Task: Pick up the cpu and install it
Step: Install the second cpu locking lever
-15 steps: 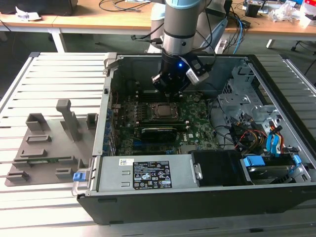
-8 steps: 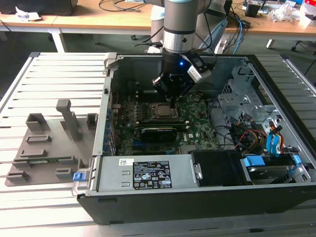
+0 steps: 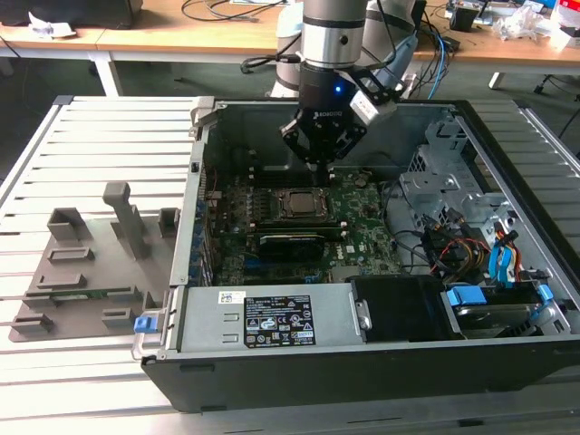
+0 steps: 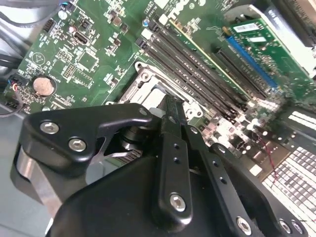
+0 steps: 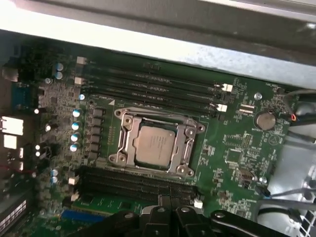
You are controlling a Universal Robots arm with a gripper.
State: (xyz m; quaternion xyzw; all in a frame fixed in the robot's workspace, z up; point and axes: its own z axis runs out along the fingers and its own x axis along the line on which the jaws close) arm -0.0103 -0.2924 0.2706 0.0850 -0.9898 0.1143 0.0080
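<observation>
Behind the rig you have a wooden bench strewn with cables, and in front of it a slatted metal table [image 3: 109,118] carrying everything. On that table, toward the exterior view's left, lies the grey fixture plate [image 3: 82,281]; you can see no chip on it. Beside it stands the open PC case [image 3: 381,353], with the green motherboard [image 3: 353,227] lying flat inside.

Your arm reaches down into the case, and the gripper [image 3: 323,159] hangs just above the board, a little beyond the socket [image 5: 154,144] as the exterior view shows it. Its fingers are drawn together with nothing between them, as far as the second wrist view lets you judge.

The cpu [image 5: 155,145] already sits in the socket, silvery top up, square within the metal frame and level with it. So the pick and the placing look done. What you cannot settle from these views is whether the retention frame is latched down; it seems to lie flat around the chip, but the lever is hard to make out
</observation>
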